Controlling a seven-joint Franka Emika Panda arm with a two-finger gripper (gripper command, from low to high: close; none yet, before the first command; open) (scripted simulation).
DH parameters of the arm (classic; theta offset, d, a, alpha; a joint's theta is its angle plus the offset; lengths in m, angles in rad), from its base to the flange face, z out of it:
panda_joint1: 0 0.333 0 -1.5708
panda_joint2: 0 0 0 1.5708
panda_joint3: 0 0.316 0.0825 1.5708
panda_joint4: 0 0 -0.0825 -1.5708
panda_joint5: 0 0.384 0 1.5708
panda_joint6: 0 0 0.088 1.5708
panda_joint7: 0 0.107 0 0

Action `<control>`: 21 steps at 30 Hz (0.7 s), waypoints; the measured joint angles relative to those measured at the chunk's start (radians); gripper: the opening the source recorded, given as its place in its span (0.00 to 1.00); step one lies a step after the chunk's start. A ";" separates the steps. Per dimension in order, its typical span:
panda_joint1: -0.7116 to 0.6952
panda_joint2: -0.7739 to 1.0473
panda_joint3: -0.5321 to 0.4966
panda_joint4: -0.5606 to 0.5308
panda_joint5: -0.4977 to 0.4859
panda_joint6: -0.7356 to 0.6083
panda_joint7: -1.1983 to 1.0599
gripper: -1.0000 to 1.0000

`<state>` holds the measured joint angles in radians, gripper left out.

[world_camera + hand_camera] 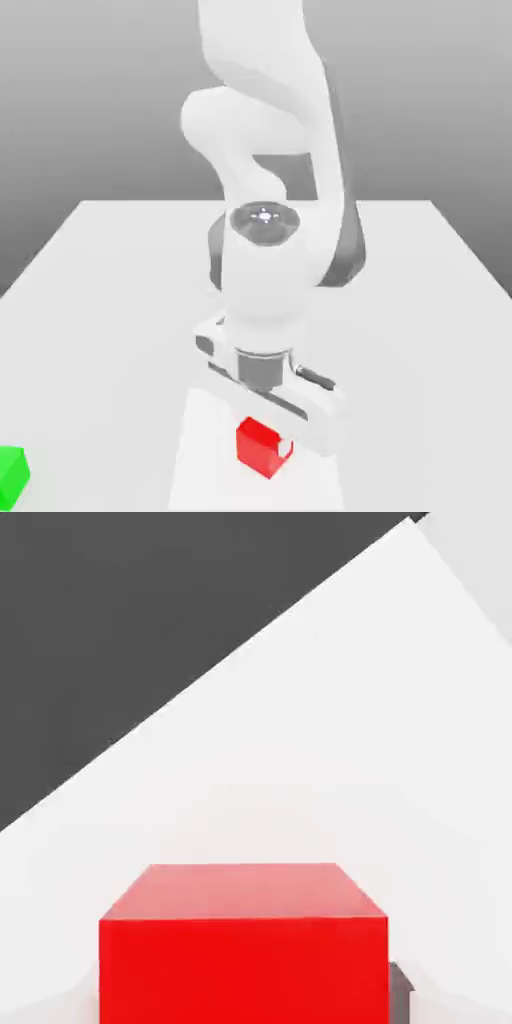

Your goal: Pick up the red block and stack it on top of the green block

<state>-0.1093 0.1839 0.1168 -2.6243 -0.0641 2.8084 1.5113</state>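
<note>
The exterior view takes in only part of the arm [265,270], bent down over the pale desk [410,350], with the gripper [266,446] low over the red block [260,450]. That block sits near the front of the desk area, a little to the exterior view's right of the middle, above or on a brighter white patch [200,480]. Whether it touches the surface there, I cannot tell. The green block [12,476] lies well apart from it, at the exterior view's left edge and cut by the frame.

The hand view gives the closer look at the grip: the red block's top and one broad side face, with a small dark piece [400,994] right against its flank and pale shapes to either side. The jaws are pinching the red block, drawn in to its width. It is apart from the green block, not stacked on it.
</note>
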 joint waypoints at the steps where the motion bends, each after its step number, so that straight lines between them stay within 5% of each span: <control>1: -0.002 -0.036 0.004 -0.005 0.014 -0.030 -0.011 0.00; 13: -0.284 0.084 -0.214 0.355 0.118 -0.273 -0.084 0.00; 17: -0.345 0.216 -0.236 0.428 0.155 -0.215 -0.107 0.00; 18: -0.350 0.243 -0.233 0.432 0.162 -0.192 -0.112 1.00; 21: -0.350 0.243 -0.233 0.432 0.162 -0.192 -0.112 1.00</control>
